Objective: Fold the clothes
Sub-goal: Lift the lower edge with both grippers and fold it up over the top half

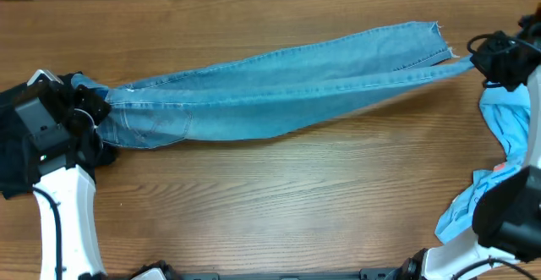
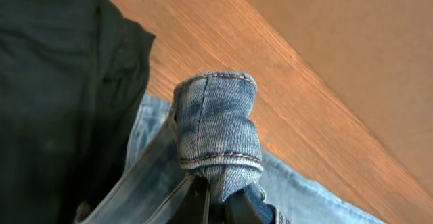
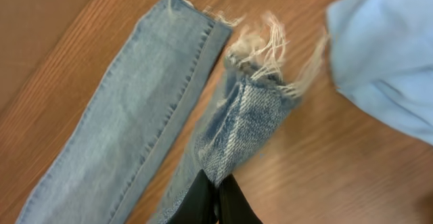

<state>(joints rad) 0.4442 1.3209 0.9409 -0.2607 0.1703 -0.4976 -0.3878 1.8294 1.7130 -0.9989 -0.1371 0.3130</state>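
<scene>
A pair of light blue jeans (image 1: 270, 90) is held stretched partly above the table, waistband at the left, frayed leg hems at the right. My left gripper (image 1: 91, 104) is shut on the waistband; in the left wrist view the denim waistband (image 2: 218, 126) is bunched above the jaws (image 2: 218, 200). My right gripper (image 1: 475, 63) is shut on one frayed leg hem (image 3: 250, 112), pinched between the jaws (image 3: 218, 195). The other leg (image 3: 135, 109) lies flat beside it, its hem (image 1: 427, 35) free on the table.
A light blue garment (image 1: 507, 128) is piled at the right edge, also in the right wrist view (image 3: 385, 55). A dark garment (image 2: 54, 95) (image 1: 8, 153) lies at the left edge by my left arm. Bare wood lies in front of the jeans (image 1: 279, 204).
</scene>
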